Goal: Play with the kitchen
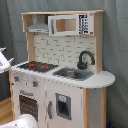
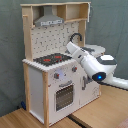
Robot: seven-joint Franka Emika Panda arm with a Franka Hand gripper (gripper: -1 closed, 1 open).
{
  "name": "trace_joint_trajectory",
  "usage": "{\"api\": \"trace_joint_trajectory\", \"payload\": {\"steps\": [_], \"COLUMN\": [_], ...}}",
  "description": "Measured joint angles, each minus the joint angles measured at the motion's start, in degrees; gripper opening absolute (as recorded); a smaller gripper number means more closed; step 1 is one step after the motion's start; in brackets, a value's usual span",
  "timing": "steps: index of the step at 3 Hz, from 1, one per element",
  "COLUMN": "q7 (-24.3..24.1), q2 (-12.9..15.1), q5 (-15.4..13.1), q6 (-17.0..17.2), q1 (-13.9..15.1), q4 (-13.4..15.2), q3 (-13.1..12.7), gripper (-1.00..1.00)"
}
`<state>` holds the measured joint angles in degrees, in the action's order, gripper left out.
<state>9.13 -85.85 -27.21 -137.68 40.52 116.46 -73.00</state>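
The kitchen [image 1: 65, 95] is a white and light-wood toy, seen in both exterior views, with a black-red stovetop [image 1: 36, 65], a black faucet [image 1: 85, 59] over the sink [image 1: 74, 74], a grey hood [image 1: 39, 26] and an oven door [image 1: 27, 105]. In the second exterior view my white arm reaches in from the second exterior view's right. There my gripper [image 2: 70, 46] hangs in front of the kitchen [image 2: 50, 85]. In the first exterior view only a white part of the gripper [image 1: 4, 61] shows at the left edge.
A toy microwave [image 1: 64, 24] sits in the upper shelf beside the hood. A grey curtain [image 1: 117, 60] hangs behind the kitchen. The kitchen stands on a wooden surface [image 2: 30, 120]. A rounded white part [image 1: 22, 121] fills the bottom left of the first exterior view.
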Motion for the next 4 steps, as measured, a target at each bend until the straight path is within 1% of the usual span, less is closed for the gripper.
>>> {"api": "trace_joint_trajectory", "payload": {"steps": [2,3,4], "q7": [2.5,4.2,6.3], "q2": [0.1,0.1,0.1], "q5": [-2.1,-2.6,-2.6], "q6": [-10.9,-16.6,-21.5], "q1": [-2.1,-3.2,-4.5], "q4": [7.0,10.2,13.1], "q3": [-1.7,-1.7,-1.7], "gripper": [1.00,1.00,1.00]}}
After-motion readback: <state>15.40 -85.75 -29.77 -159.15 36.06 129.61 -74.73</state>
